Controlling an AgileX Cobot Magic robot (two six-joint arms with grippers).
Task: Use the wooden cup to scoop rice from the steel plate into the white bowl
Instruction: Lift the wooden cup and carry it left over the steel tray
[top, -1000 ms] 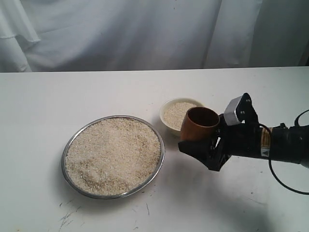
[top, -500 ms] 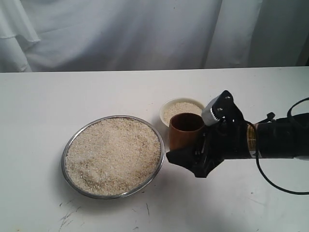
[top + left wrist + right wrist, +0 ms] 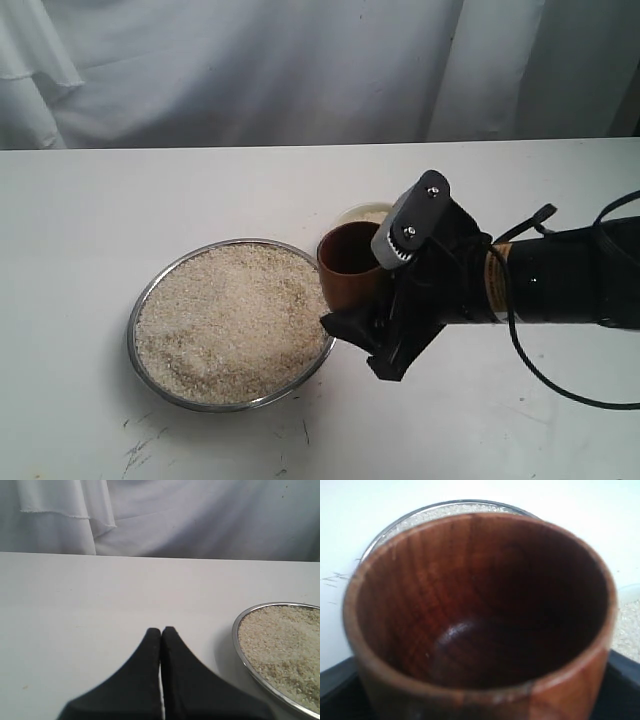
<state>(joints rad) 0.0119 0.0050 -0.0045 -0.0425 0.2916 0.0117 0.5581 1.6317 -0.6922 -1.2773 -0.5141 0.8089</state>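
Rim of white bowl (image 3: 366, 211) peeks from behind wooden cup (image 3: 345, 265) clamped in right gripper (image 3: 370, 305); right wrist view shows cup's bare dark inside.

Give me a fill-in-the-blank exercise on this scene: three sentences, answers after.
1. The right gripper grips the reddish-brown wooden cup, whose inside is ___.
2. The left gripper, black jaws shut, holds ___.
3. The wide shiny steel plate is filled with pale uncooked ___.
Answers: empty; nothing; rice

Black arm (image 3: 570, 285), grey screwed wrist block (image 3: 408, 232), black cables (image 3: 530, 220); left pincer (image 3: 161, 630) black, tapered.
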